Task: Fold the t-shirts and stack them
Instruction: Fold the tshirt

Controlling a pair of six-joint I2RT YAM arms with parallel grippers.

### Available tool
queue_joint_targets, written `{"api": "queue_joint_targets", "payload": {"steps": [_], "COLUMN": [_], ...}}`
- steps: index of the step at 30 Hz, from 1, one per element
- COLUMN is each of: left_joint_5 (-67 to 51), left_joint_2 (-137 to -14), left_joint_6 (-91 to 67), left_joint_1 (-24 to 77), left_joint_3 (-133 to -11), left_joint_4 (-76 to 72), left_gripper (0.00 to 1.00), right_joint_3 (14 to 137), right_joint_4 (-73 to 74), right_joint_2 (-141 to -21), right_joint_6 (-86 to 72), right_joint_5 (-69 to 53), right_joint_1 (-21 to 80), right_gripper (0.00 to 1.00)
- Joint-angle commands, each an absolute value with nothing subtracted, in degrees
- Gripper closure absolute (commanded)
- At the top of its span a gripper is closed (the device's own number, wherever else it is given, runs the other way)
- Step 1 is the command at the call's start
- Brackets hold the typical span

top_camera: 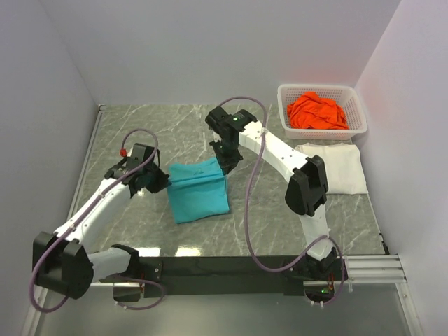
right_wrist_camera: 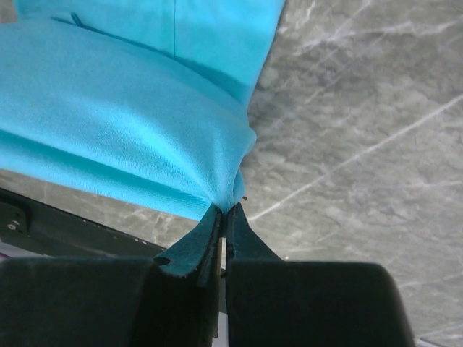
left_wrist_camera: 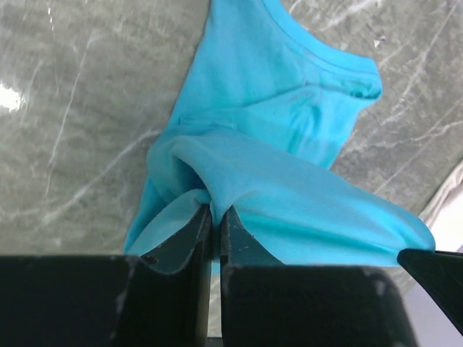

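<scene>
The left arm is stretching forward and inward from its base, the left gripper pinching a fold of the teal t-shirt between nearly touching fingers; the right arm is arching forward and leftward, the right gripper clamping the same shirt's edge.

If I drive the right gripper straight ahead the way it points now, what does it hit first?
The teal t-shirt it is shut on. The right gripper would bunch that cloth, then probably meet the marble table just beyond, though depth is unclear.
</scene>
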State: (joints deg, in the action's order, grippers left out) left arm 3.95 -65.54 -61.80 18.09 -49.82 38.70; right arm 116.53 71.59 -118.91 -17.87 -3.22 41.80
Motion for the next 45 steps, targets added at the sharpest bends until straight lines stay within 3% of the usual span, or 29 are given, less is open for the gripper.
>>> {"api": "queue_joint_targets", "payload": {"steps": [1,13,22,25,28,29,32,34,39,45], "left_joint_5": [4.7,0.4,1.1,2.2,2.5,2.7,3.2,3.5,0.4,-2.0], "left_joint_2": [-67.8,-80.5,-87.3,-87.5,-84.5,-81.6,-75.4,-71.9,-68.4,-74.9], "left_joint_6": [-56.3,-51.8,-50.2,-50.1,-50.1,-49.9,-48.7,-47.9,-46.6,-45.3], "left_joint_1": [15.6,10.7,10.0,9.9,9.9,9.9,10.4,11.0,14.4,15.6], "left_joint_3": [-50.7,-52.4,-53.9,-54.2,-54.0,-53.3,-51.8,-50.7,-46.2,-45.8], "left_joint_4": [34.6,24.9,18.8,18.1,17.5,16.9,17.6,18.4,17.5,13.6], "left_gripper": [1.00,1.00,0.95,0.82,0.57,0.40,0.21,0.21,0.42,0.62], "right_joint_3": [120.0,121.2,115.8,114.9,111.5,109.4,100.6,96.1,89.0,93.0], "right_joint_4": [72.2,63.5,52.3,49.8,46.9,43.5,36.2,33.6,29.7,29.6], "right_joint_2": [-120.6,-127.0,-128.1,-127.1,-122.7,-120.8,-113.3,-109.9,-107.4,-113.8], "right_joint_6": [-15.4,-14.6,-16.8,-17.8,-17.8,-17.8,-17.2,-16.4,-14.8,-13.8], "right_joint_5": [-2.6,-8.1,-8.8,-8.8,-8.6,-8.7,-12.2,-14.0,-20.1,-24.8], "right_joint_1": [38.9,33.1,31.6,31.5,31.5,31.5,31.6,32.2,33.1,33.6], "right_gripper": [1.00,1.00,0.87,0.69,0.62,0.61,0.59,0.59,0.60,0.64]}}
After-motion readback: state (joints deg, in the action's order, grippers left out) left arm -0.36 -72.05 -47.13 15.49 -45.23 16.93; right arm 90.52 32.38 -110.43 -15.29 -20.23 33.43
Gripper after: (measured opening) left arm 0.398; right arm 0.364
